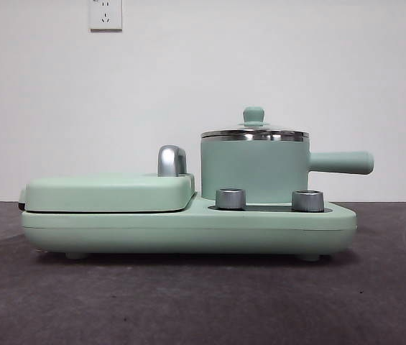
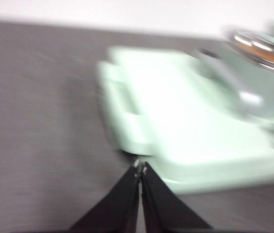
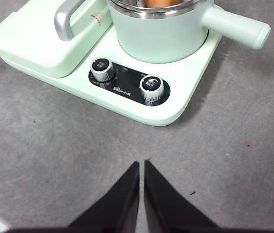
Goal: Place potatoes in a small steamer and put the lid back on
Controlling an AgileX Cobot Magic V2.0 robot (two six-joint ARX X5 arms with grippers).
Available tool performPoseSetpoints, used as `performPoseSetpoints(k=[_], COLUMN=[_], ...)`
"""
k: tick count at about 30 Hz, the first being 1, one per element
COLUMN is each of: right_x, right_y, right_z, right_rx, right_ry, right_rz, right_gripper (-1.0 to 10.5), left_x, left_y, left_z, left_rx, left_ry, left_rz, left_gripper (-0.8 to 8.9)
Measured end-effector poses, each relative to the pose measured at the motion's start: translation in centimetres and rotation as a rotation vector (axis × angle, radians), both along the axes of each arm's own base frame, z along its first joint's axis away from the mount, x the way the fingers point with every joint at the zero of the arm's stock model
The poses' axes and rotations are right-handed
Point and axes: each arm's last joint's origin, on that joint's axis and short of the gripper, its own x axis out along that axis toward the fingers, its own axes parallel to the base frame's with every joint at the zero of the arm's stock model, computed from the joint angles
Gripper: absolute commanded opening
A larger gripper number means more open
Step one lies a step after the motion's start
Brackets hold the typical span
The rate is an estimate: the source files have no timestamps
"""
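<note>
- Mint-green griddle sits left on the cooker base.
- Small steamer stands right, lid on, potatoes inside.
- Left gripper and right gripper hang back, jaws together; task looks complete, needing only withdrawal.

The left wrist view is all blurry, so the small steamer there is smeared. In the right wrist view the picture's edge cuts off the steamer's top, and only a bit of the orange potatoes shows.
</note>
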Motion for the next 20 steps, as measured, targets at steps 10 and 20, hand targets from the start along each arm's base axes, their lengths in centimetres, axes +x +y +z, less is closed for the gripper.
performPoseSetpoints(k=[10,20], right_x=[0.0,0.2], right_y=[0.0,0.1], right_z=[0.0,0.3], right_rx=[0.003,0.018], right_ry=[-0.005,-0.033], right_rz=[-0.001,-0.002], right_gripper=[0.1,0.1], left_x=[-0.3,-0.3], left_y=[0.5,0.5], left_z=[-4.6,-4.4], left_rx=[0.033,0.029], left_ry=[-0.103,-0.127], left_rz=[0.15,0.151], left_gripper=[0.06,0.06])
